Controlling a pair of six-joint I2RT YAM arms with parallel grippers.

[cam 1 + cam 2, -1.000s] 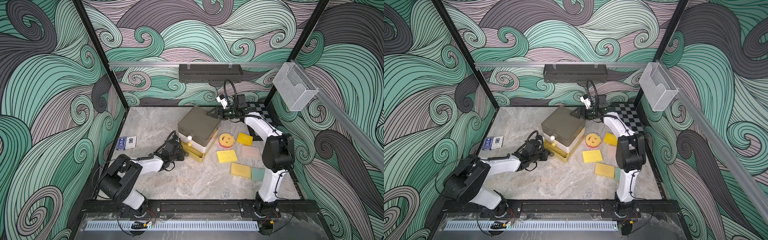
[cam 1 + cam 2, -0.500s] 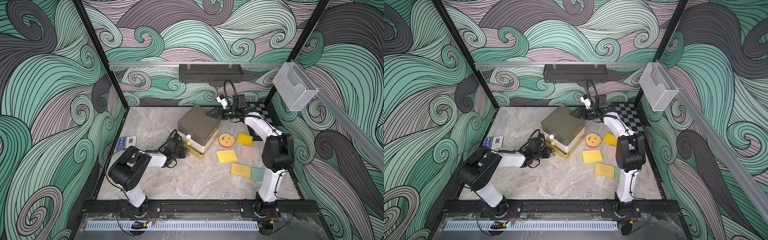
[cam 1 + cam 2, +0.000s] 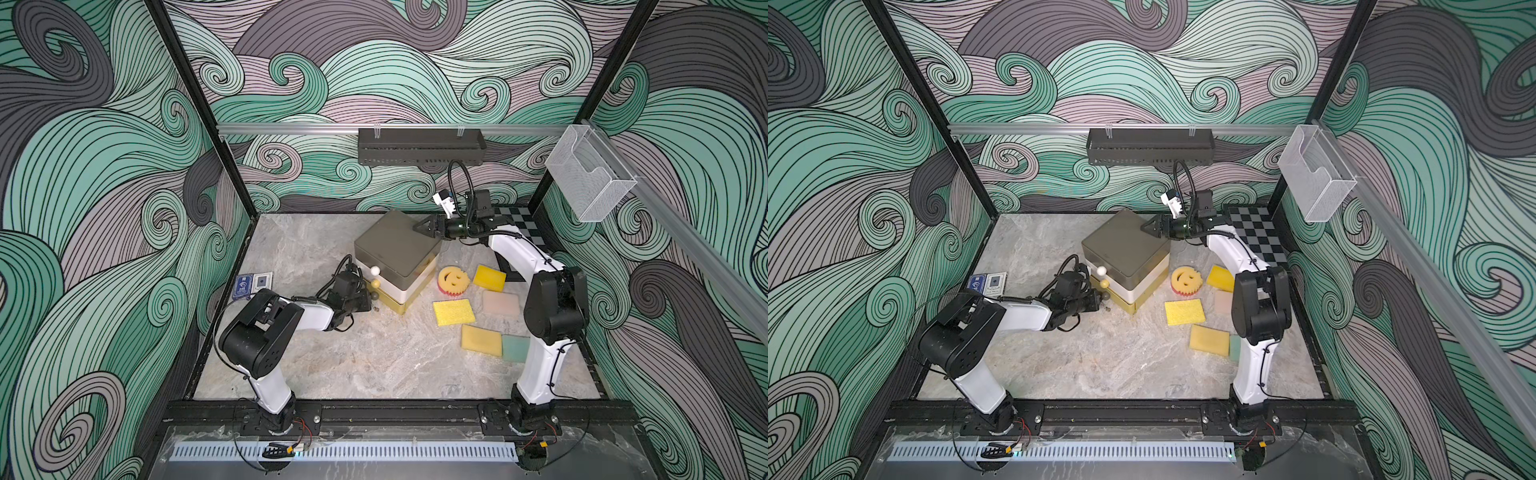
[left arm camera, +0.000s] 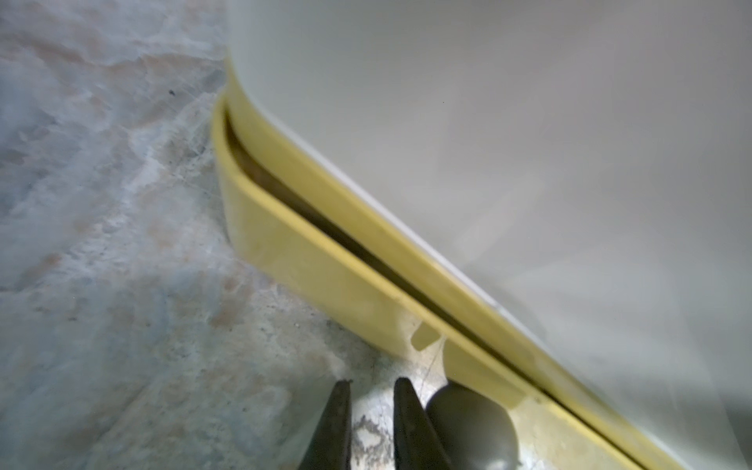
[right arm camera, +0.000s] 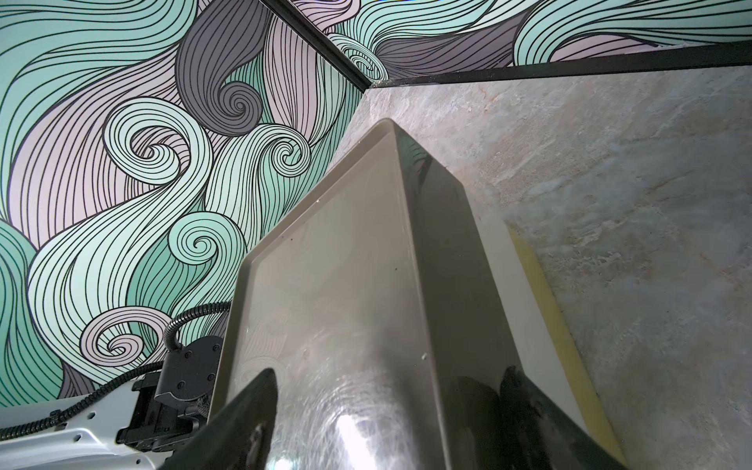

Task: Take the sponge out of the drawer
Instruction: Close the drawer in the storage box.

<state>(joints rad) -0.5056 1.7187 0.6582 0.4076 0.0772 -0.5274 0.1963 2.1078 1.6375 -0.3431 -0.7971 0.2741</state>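
Left claw (image 4: pixel 370 384) sits low over the counter (image 4: pixel 101 285), its two tips a little apart with nothing between them. The dark knob (image 4: pixel 468 427) of the bottom drawer (image 4: pixel 309 264) lies just beside one fingertip (image 4: pixel 411 423), outside the gap; whether they touch I cannot tell. That yellow drawer stands out from the chest (image 4: pixel 529 142) by only a thin slit. The sponge is hidden: just ahead of the claw tips the slit is dark and shows only a brownish blur, too vague to name

In both top views the left claw (image 3: pixel 368 300) (image 3: pixel 1096 300) is mostly covered by its own wrist and cable, with the knob (image 3: pixel 375 296) at its tip. Loose sponges (image 3: pixel 454 311) lie on the counter on the right arm's side of the chest (image 3: pixel 395 245), well apart from the left claw

Farther back, the right claw (image 5: pixel 388 372) (image 3: pixel 424 227) is spread wide astride the chest's rear top edge, one finger (image 5: pixel 252 407) over the lid, the other down the side wall. Whether either finger presses on it cannot be told, and the picture edge cuts both fingers off
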